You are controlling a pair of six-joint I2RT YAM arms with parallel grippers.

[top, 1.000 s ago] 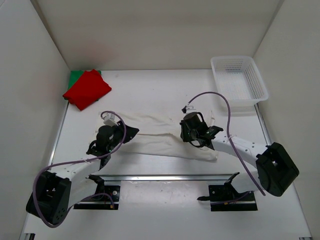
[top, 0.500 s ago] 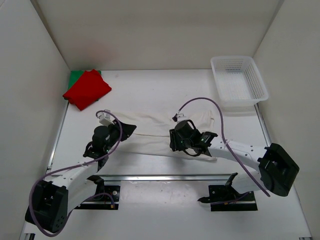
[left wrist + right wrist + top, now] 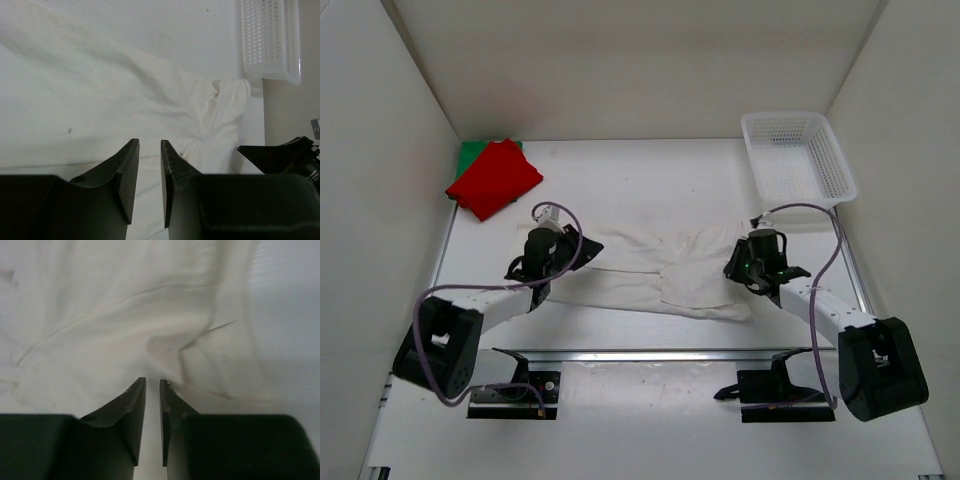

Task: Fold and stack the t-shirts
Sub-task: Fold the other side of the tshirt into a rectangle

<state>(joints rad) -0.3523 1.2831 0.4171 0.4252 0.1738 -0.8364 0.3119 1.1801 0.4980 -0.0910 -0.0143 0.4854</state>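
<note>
**Cloth.** The off-white t-shirt (image 3: 660, 275) lies across the middle of the surface (image 3: 640, 180) as a long rumpled band running left to right. It is creased along its length and puckered near its right end, and it is not a tidy packet. The red t-shirt (image 3: 495, 180) sits in the far-left corner, folded compact, on top of the green t-shirt (image 3: 470, 152). Only the far edge of the green one shows beneath it.

**Progress, as judged.** Two of the three shirts appear folded and stacked. The off-white one is the item in hand. Its folding is not finished, and it has not yet been carried to the stack.

**Left pincer** (image 3: 149, 142). It is moving over the left part of the off-white shirt, well above the cloth. Its jaws stand a narrow slot apart. No fabric is visibly caught between them. The tips do not touch the shirt.

**Right pincer** (image 3: 152, 380). It is moving at the shirt's right end, with its tips aimed at a raised pucker of cloth just ahead of them. Its jaws are likewise a narrow slot apart, with nothing visibly clamped. Contact with the cloth cannot be confirmed from the wrist view.

**Surroundings.** A white mesh basket (image 3: 790, 116) stands at the far-right corner, near the shirt's right end and well apart from the stack.
</note>
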